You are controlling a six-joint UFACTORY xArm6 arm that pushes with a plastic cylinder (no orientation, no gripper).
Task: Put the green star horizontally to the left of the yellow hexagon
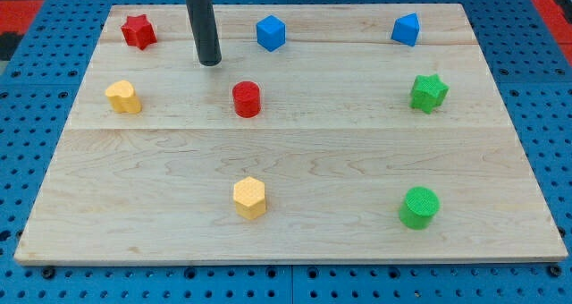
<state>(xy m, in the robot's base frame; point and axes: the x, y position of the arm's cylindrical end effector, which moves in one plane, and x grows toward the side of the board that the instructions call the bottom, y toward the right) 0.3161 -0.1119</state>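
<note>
So my tip [210, 63] sits near the view's top, left of centre, just up-left of the red cylinder [247, 99], touching nothing. No jaws on this rig, just a bare rod, so nothing to spread or pinch. The green star [429, 92] is way off toward the view's right edge of the worktop [295, 161], well apart from the tip. The yellow hexagon [250, 198] is down near the view's bottom. I reckon the star needs a long push down-left, ending left of the hexagon.
</note>
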